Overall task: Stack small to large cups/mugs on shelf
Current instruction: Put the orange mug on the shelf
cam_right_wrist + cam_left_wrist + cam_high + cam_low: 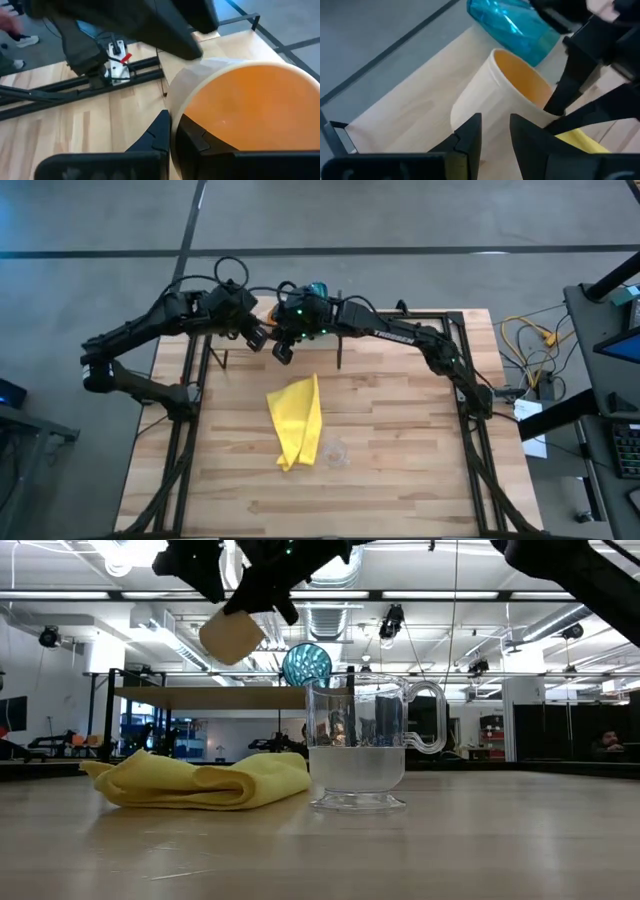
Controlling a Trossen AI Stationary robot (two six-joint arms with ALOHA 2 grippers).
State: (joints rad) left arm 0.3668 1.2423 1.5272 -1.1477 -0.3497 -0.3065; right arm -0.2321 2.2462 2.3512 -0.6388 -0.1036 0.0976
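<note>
A cream mug with an orange inside [232,637] hangs tilted above the light-wood shelf [180,697] at the table's far side, with my right gripper [175,135] shut on its rim. My left gripper [495,137] is slightly open just beside the mug's base [467,112]; I cannot tell whether it touches. The teal tumbler [512,25] lies on its side on the shelf behind the mug and also shows in the low view [306,664]. The clear glass with a handle [355,750] stands on the tabletop near the front. My right gripper holds the mug by its rim [176,107], one finger inside the mug [559,95] and one outside against the wall. The mug is lifted clear of the shelf and tilted, with its mouth turned toward my right wrist.
A crumpled yellow cloth [297,423] lies in the middle of the tabletop, with the clear glass [336,452] just to its right. Both arms crowd together over the shelf. Black frame rails [190,380] run along the table's left and right sides.
</note>
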